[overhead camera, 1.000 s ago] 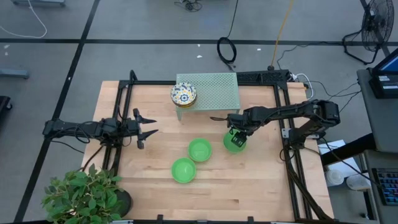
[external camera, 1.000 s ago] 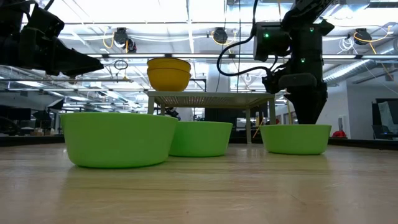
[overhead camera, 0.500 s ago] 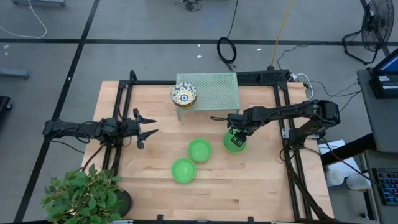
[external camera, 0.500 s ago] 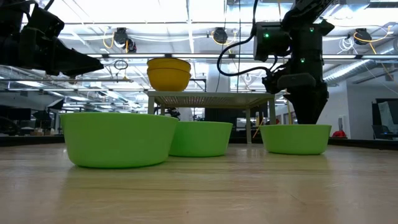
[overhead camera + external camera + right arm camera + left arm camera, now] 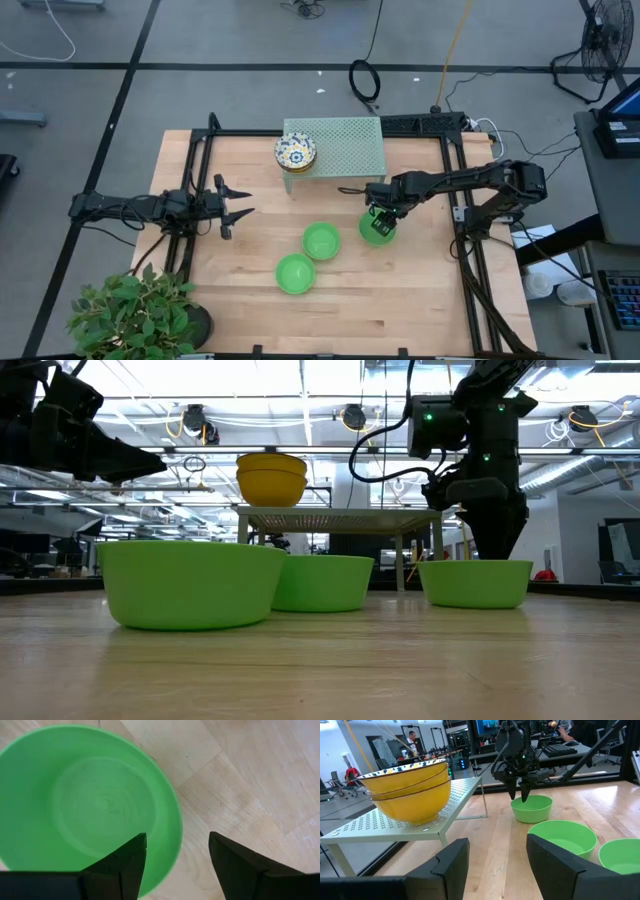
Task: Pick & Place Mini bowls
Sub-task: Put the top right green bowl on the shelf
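- Right gripper (image 5: 377,226) straddles the rim of a green bowl (image 5: 375,229) right of the table's (image 5: 420,300) middle, fingers half open, unclosed.
- Left gripper (image 5: 238,207) hovers half open by the left edge.

Grey floor (image 5: 250,40), potted plant (image 5: 130,305), standing fan (image 5: 605,40).

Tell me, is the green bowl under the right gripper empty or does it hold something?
Empty. The right wrist view looks straight into the green bowl and shows only its bare inside. The right gripper hangs over its rim, jaws open.
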Controlling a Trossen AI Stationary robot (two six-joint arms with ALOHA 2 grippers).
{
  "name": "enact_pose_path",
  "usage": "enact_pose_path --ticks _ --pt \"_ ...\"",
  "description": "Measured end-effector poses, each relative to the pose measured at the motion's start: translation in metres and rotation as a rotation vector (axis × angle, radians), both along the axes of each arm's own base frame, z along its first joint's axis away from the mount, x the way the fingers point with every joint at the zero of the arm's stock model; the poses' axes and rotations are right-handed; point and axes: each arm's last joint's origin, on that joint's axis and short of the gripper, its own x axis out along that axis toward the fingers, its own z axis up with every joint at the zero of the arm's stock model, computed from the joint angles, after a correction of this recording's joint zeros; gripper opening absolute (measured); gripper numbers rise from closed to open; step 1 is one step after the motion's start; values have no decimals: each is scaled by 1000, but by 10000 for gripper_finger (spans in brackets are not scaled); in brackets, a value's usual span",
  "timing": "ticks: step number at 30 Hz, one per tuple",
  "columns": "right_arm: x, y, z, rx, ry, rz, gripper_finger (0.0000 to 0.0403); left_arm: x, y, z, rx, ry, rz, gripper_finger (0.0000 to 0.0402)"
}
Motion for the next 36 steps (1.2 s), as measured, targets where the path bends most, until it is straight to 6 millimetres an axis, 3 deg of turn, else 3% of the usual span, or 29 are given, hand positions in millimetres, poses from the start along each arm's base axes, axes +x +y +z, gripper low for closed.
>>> enact_pose_path --ticks 28,36 --pt "0 0 0 -8 2 -1 202 0 0 0 0 0 0 202" --pt "0 0 0 -8 1 0 164 0 0 0 0 0 0 202"
